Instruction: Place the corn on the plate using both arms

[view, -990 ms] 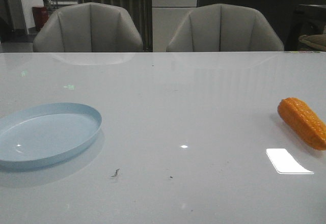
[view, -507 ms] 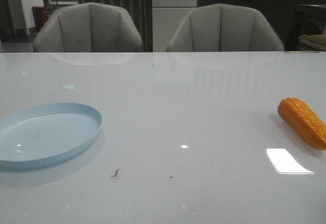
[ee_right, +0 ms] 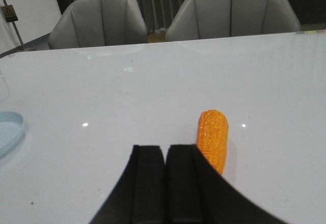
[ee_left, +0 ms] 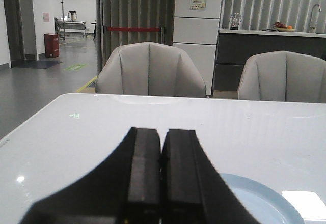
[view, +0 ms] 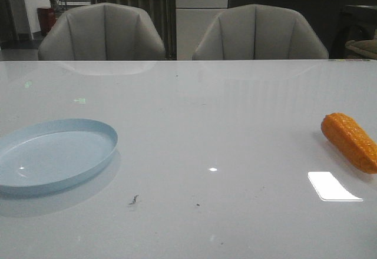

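The orange corn (view: 351, 141) lies on the white table at the far right edge of the front view. The pale blue plate (view: 88, 165) sits at the near left, with nothing on it. Neither gripper shows in the front view. My left gripper (ee_left: 162, 132) is shut and empty, above the table with the plate's rim (ee_left: 254, 186) just beside it. My right gripper (ee_right: 165, 148) is shut and empty, with the corn (ee_right: 214, 135) lying just beyond and beside its fingertips, partly hidden by one finger. The plate's edge (ee_right: 15, 132) shows far off in the right wrist view.
Two grey chairs (view: 103, 32) (view: 259, 32) stand behind the table's far edge (view: 188, 60). A small dark speck (view: 134, 199) lies near the table's front. A bright light reflection (view: 333, 186) sits on the table near the corn.
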Robot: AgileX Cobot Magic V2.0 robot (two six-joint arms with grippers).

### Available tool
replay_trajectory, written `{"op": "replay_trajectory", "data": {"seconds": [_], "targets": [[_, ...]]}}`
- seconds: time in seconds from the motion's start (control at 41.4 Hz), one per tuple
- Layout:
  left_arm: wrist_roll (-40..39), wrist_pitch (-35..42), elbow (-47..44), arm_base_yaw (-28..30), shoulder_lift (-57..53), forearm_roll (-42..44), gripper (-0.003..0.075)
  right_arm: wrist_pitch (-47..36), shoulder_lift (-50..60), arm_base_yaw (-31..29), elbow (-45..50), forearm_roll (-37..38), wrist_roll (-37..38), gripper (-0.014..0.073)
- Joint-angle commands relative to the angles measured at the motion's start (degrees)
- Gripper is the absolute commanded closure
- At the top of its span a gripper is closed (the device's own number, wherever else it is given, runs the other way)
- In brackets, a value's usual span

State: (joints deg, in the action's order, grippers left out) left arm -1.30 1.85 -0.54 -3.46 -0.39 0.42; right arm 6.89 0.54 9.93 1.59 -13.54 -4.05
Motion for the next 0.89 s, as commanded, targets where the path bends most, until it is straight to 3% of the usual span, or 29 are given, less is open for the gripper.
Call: {"op": "replay_trajectory", "data": {"seconds": [0.0,0.29,0.483,0.676,0.87], "targets": [[-0.1,5.3,-2.2,-0.4,-1.1,-0.4,0.0626,-5.0,1.4,0.1,-1.2,-0.2,-0.4,0.0543],[-0.1,13.1,1.4,-0.4,-1.1,-0.1,0.0626,-12.8,1.4,0.1,-5.2,-0.2,-0.4,0.0543],[-0.1,12.1,9.7,-0.4,-0.7,1.0,0.0626,-9.2,-0.2,0.1,-16.0,-0.2,-0.4,0.0543],[-0.1,8.3,19.7,-0.4,5.4,8.0,0.0626,-6.9,-10.2,0.1,-26.9,-0.2,-0.4,0.0543],[-0.1,8.3,28.9,-0.4,19.0,8.0,0.0626,-6.9,-26.4,0.1,-35.0,-0.2,-0.4,0.0543]]}}
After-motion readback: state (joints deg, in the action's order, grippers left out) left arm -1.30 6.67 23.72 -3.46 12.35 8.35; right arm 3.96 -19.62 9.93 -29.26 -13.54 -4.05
